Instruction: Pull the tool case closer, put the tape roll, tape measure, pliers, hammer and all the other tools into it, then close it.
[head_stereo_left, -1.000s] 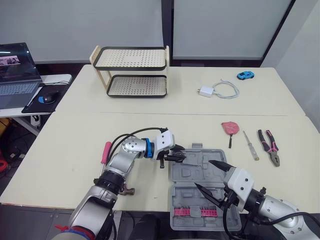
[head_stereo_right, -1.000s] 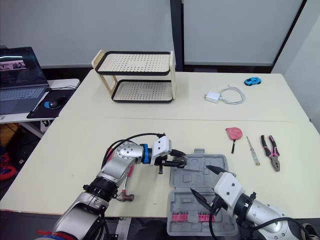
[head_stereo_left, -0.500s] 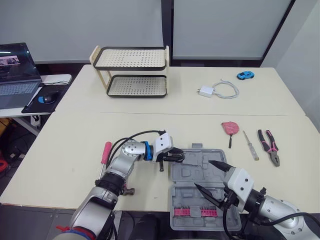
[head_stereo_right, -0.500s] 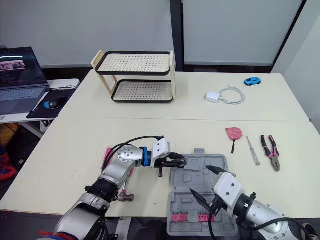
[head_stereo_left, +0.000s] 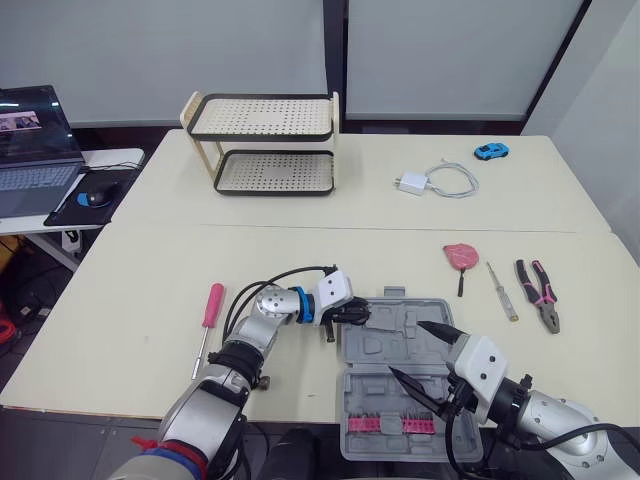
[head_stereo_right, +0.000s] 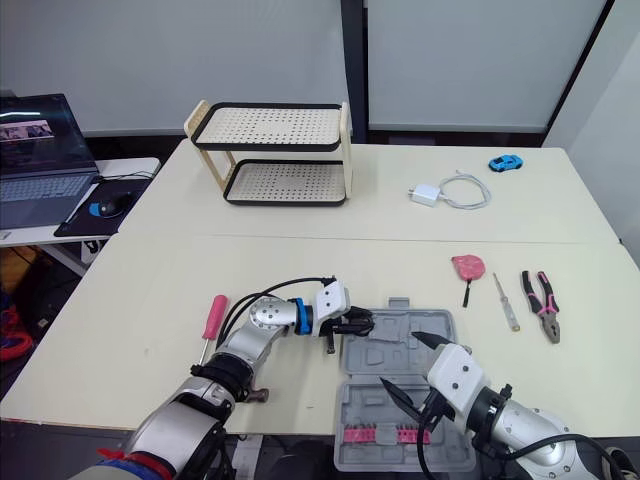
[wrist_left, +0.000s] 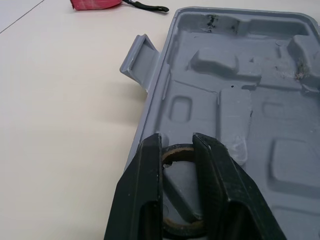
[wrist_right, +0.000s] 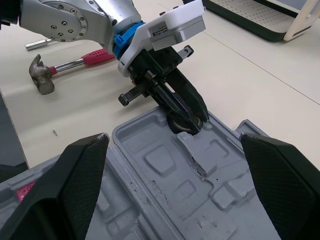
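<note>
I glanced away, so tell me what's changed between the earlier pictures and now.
The left arm shifted toward the tool case and its wrist sank slightly, uncovering the red handle of the tool beside the hammer. The left tool still clamps the tape roll over the case's left edge. The right tool stays open above the case; the pliers haven't moved.

You're in an office-like lab: 2 cream tables (head_stereo_left: 140, 290) pushed together, a laptop (head_stereo_left: 35, 150) (mouse (head_stereo_left: 92, 197) beside it) on a side desk (head_stereo_left: 115, 157), plain wall panels (head_stereo_left: 200, 50) behind.
</note>
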